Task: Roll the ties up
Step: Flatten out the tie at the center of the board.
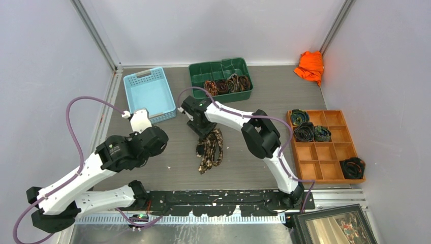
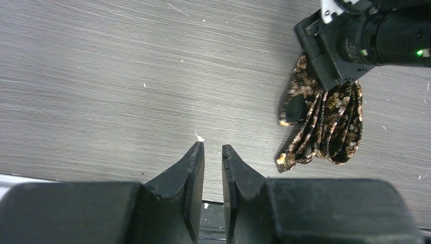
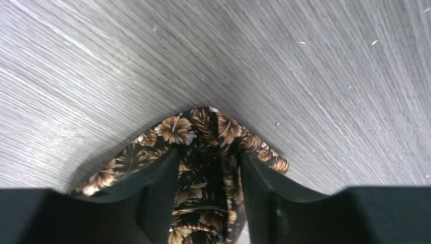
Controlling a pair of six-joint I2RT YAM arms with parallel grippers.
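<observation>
One tie [image 1: 210, 150], black with brown and tan leaves, lies folded in loose loops at the table's middle. Its wide end [image 3: 203, 127] spreads under my right gripper [image 3: 209, 152], which points down onto it. The jaws stand apart, resting on the fabric, with cloth filling the gap between them. In the left wrist view the same tie [image 2: 325, 127] lies to the right, under the right gripper's black body [image 2: 356, 46]. My left gripper [image 2: 212, 146] hovers over bare table left of the tie, its jaws a narrow gap apart with nothing between them. Several rolled ties [image 1: 227, 84] sit in a green bin [image 1: 195, 68].
A light blue basket [image 1: 147, 94] stands behind the left arm's wrist [image 1: 147, 141]. A wooden compartment tray [image 1: 330, 152] at the right holds dark rolled coils [image 1: 305, 127]. An orange cloth [image 1: 310, 66] lies in the back right corner. A framed picture [image 1: 335, 226] sits at the near right.
</observation>
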